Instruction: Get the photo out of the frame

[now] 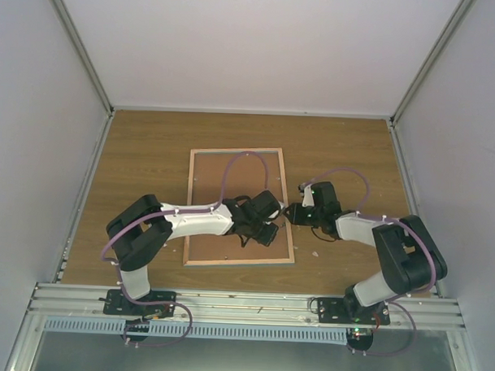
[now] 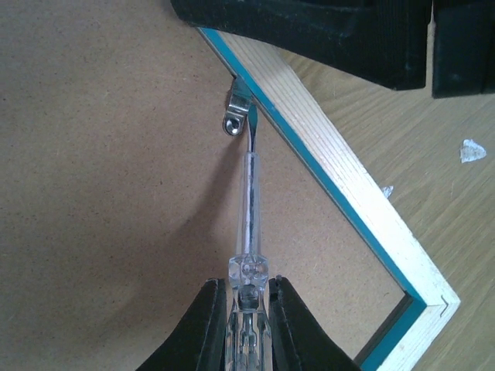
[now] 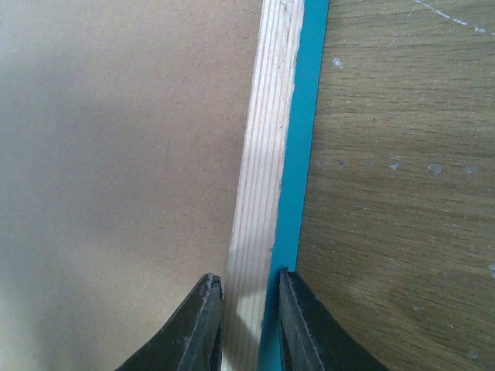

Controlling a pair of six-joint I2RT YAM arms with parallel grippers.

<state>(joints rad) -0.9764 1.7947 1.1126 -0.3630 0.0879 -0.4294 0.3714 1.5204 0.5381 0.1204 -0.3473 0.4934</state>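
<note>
The frame (image 1: 201,163) lies face down on the table, showing pale wood edging around a brown fibreboard back (image 2: 116,154). The photo is hidden under that panel. My left gripper (image 2: 247,305) is shut on a clear-handled screwdriver (image 2: 249,209); its blade tip touches a small metal tab (image 2: 236,112) at the frame's inner edge. My right gripper (image 3: 250,309) is shut on the frame's right rail (image 3: 267,154), one finger on the fibreboard side, the other on the turquoise outer side. In the top view the left gripper (image 1: 266,227) and the right gripper (image 1: 294,213) meet at the frame's right edge.
The wooden table (image 1: 346,148) is walled by white panels left, right and back. Small white specks (image 2: 470,151) lie on the table near the frame's corner (image 2: 433,297). A metal rail (image 1: 243,303) runs along the near edge by the arm bases.
</note>
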